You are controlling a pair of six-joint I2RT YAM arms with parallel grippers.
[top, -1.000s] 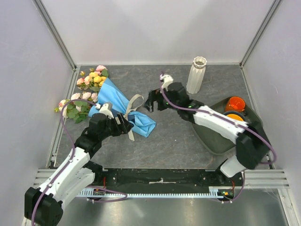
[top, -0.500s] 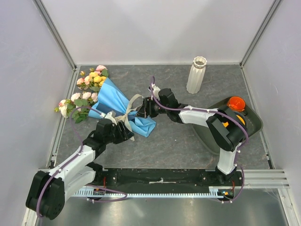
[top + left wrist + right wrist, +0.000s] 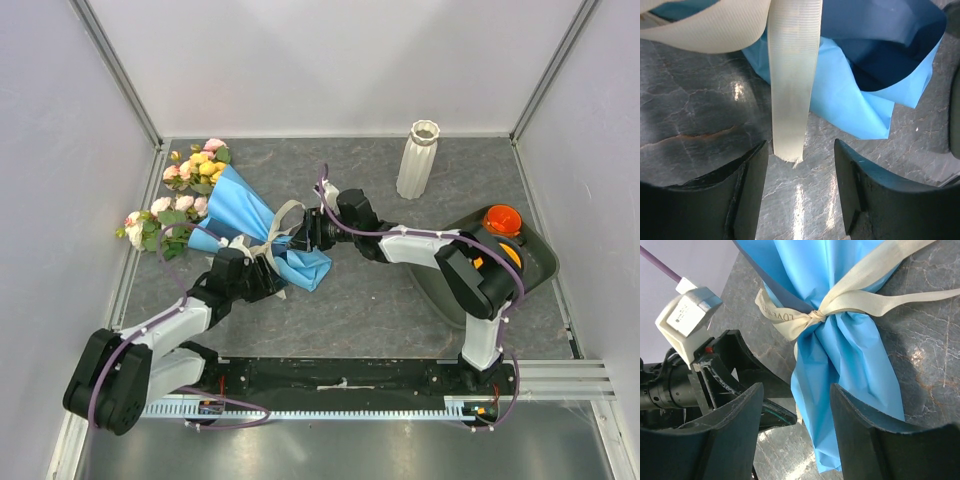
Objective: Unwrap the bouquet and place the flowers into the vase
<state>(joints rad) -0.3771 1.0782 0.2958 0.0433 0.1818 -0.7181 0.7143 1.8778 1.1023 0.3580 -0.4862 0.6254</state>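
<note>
Two sets of jaws stand parted, neither clamped on anything. Between the left jaws lies the frayed end of the ribbon [image 3: 792, 75], its strip running straight ahead to the bouquet [image 3: 245, 215]. The right jaws straddle the wrapper's narrow stem end, with the knot [image 3: 815, 316] just ahead; whether they touch the blue paper is hard to tell. The bouquet's long axis leads away from the right jaws, across the surface [image 3: 690, 100], to the flowers [image 3: 195, 170] at the far end. Being nearest the loose tail, the left jaws likely make the pull.
</note>
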